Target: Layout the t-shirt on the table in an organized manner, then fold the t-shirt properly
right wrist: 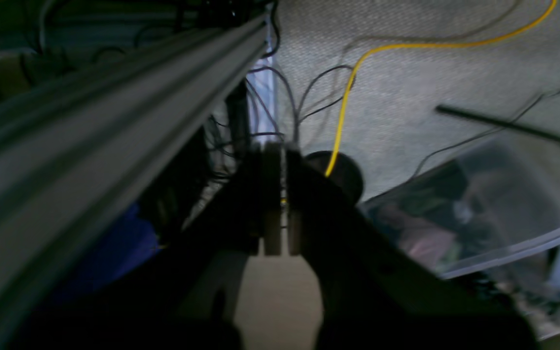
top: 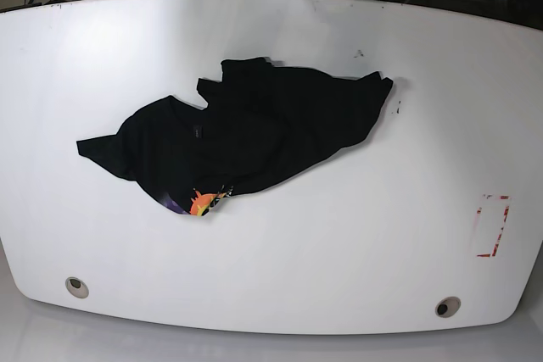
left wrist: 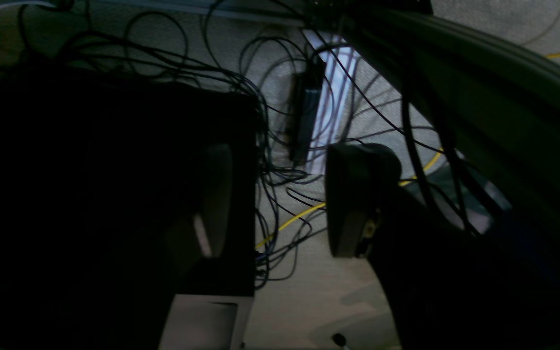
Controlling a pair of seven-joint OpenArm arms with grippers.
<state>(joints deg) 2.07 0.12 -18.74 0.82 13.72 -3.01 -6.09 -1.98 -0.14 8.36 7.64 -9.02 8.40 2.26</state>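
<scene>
**Shirt bunched mid-counter, both arms beyond the far edge**

White glossy counter [top: 280, 269] fills the base view. Two metal grommets [top: 76, 286] sit lower left and lower right, a red dashed rectangle [top: 492, 225] at right. T-shirt [top: 246, 133] lies crumpled left of centre, mostly inside-out black, orange graphic peeking at its lower edge. Left end effector [left wrist: 280, 199] hangs over carpet and tangled cables [left wrist: 270, 146], jaws apart, nothing between them. Right end effector [right wrist: 280, 233] is closed on nothing, yellow cable [right wrist: 348, 97] on the floor beyond.
</scene>
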